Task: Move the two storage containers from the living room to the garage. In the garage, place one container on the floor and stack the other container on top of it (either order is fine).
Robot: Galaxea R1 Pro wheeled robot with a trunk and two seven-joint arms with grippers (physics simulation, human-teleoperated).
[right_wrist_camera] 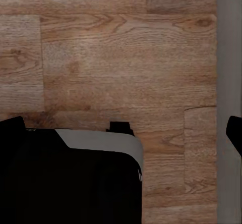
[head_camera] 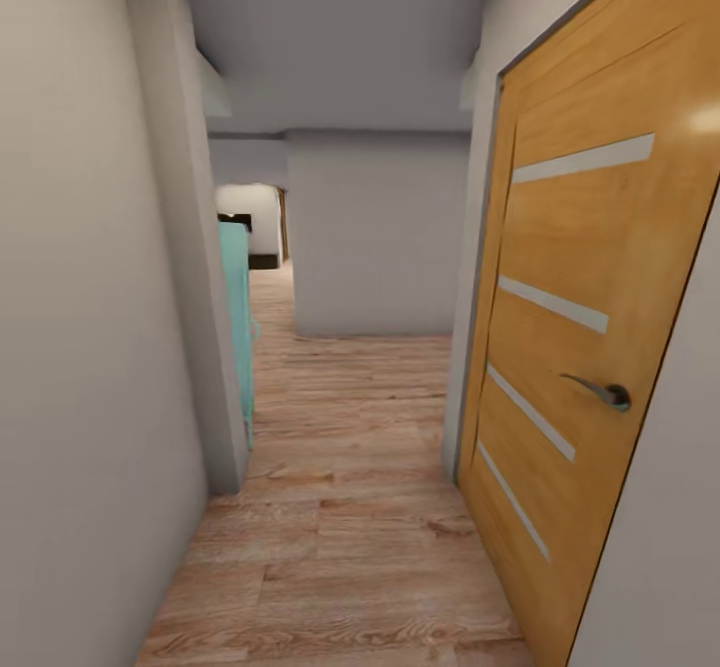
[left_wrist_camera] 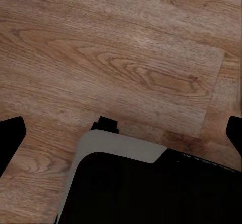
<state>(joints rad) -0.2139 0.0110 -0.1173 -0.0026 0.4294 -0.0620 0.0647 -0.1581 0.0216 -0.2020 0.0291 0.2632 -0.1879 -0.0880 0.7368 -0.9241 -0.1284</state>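
The light wood plank floor is running forward under the robot along a narrow corridor. Close on the right, an orange-brown wooden door with pale horizontal strips and a grey lever handle is standing shut. On the left, a plain beige wall is leading to a teal cabinet edge, and farther on a grey wall block is facing the robot, with a brightly lit opening beside it.

The two red-orange storage containers are nowhere to be seen here, so the robot is judged to be travelling. As low-walled open boxes they are probably light and stiff, best pinched by one rim wall.

The left gripper is hanging spread wide over the planks, dark fingertips at the picture's edges, gripping nothing. The right gripper is likewise spread apart and empty, near a pale wall strip.
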